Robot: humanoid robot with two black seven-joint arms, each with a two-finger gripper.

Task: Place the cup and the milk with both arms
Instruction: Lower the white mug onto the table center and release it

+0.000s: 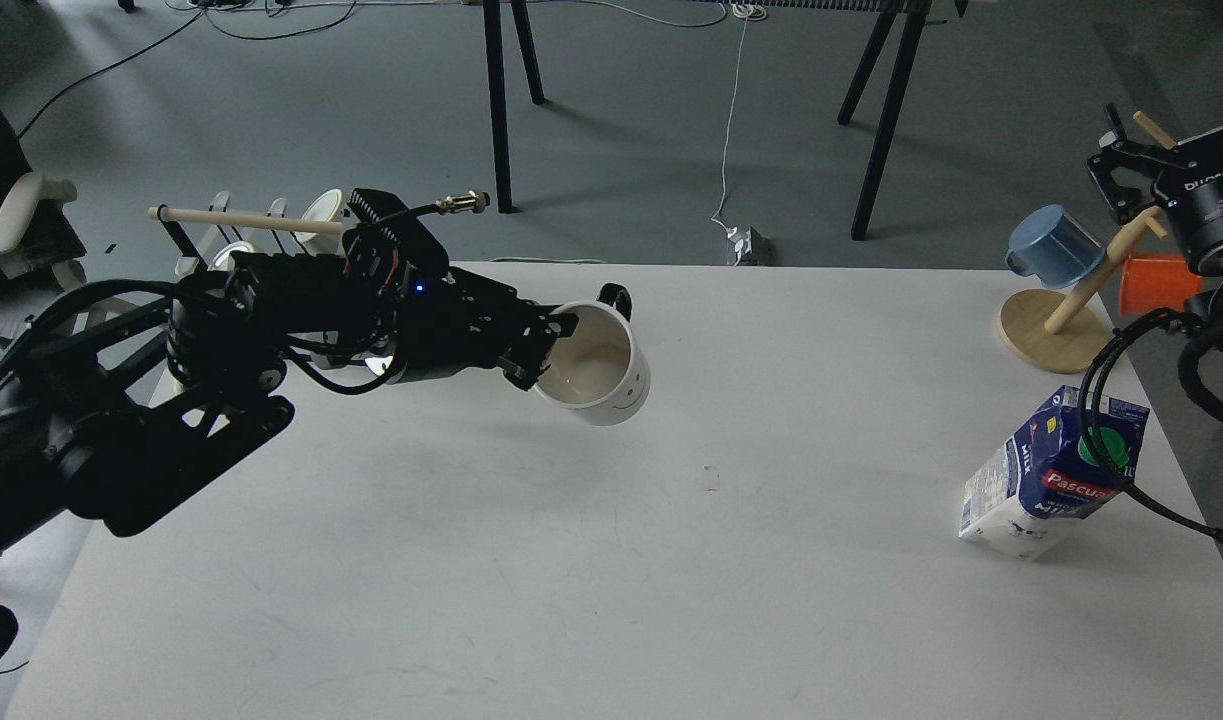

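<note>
One head view shows everything. The left pincer [546, 350] grips the rim of the cup [596, 365], one finger inside the mouth and one outside, holding it tilted above the white bench [571, 560], left of centre; the smiley face faces right and the black handle points away. The milk [1056, 470] stands on the bench near its right edge, a black cable crossing in front of its green cap. The right pincer [1131, 175] sits high at the right edge, well apart from the milk, and is wide open. A wooden rack [1056, 335] behind the milk carries a blue cup [1051, 245] and an orange cup [1156, 285].
</note>
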